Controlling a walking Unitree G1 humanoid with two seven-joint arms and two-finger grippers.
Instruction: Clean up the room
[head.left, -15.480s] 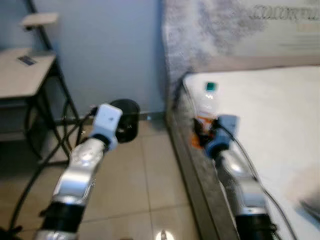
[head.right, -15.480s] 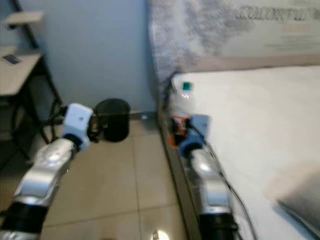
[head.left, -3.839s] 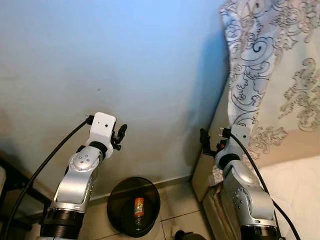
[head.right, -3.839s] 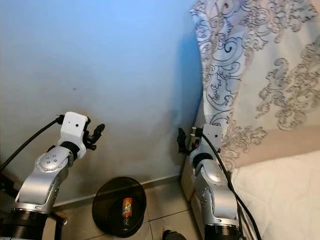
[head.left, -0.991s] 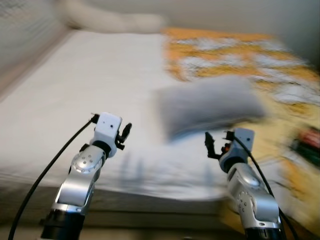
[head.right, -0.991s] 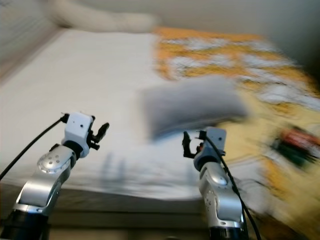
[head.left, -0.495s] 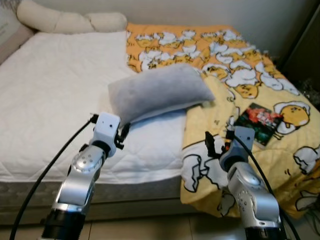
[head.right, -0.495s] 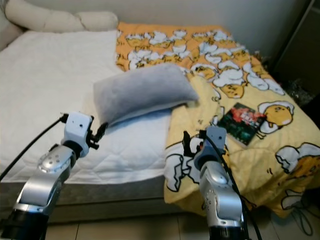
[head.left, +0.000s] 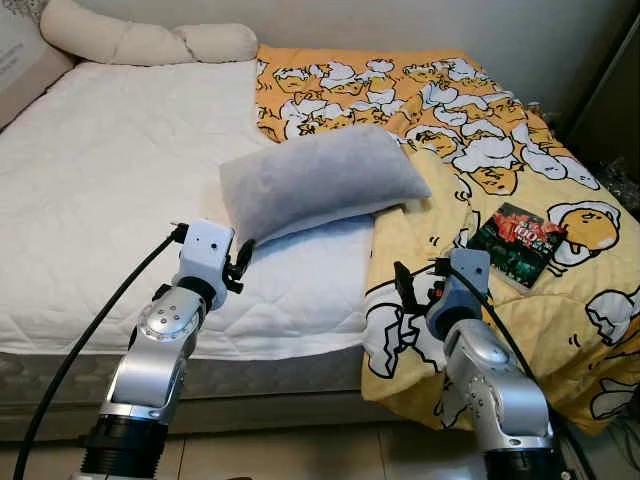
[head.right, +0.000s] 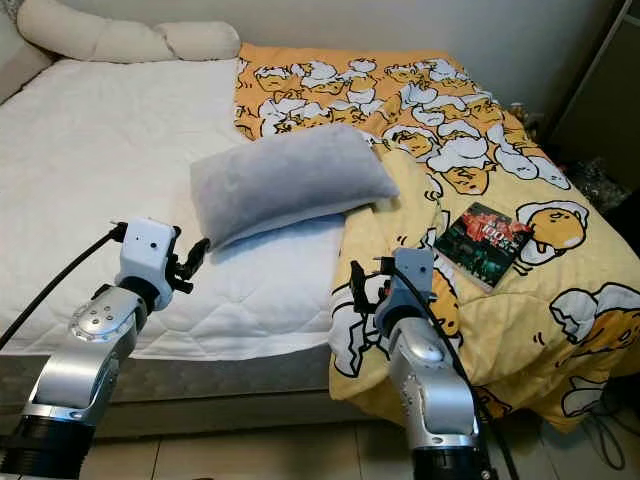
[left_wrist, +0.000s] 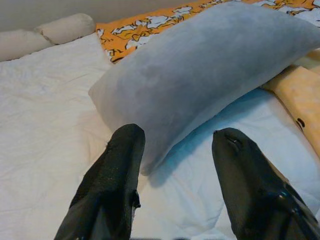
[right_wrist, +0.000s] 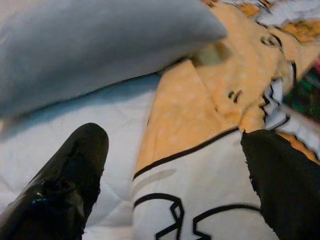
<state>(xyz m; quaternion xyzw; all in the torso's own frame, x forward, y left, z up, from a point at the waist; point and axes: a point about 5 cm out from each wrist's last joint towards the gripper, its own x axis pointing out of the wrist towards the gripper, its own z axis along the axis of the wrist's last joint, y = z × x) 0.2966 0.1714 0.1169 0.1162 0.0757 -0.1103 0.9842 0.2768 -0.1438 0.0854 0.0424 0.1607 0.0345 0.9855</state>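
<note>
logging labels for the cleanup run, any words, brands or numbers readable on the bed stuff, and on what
No text can be read.
Book on the yellow duck blanket: red and dark cover print, too small and blurred to read.
Blanket: cartoon pictures, no words.
Grey pillow: plain.

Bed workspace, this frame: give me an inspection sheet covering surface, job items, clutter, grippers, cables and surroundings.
Surface: bed with a bare white mattress cover.
Job's things: grey pillow lying askew mid-bed, its right end on the yellow duck blanket, which is rumpled and hangs over the bed's near edge; book lying on the blanket.
Clutter: cream bolster at the far edge.
Grippers: left gripper open, pointed at the pillow; right gripper open, above the blanket's edge.
Cables: black cable along the left arm.
Surroundings: tiled floor; pale wall.
</note>
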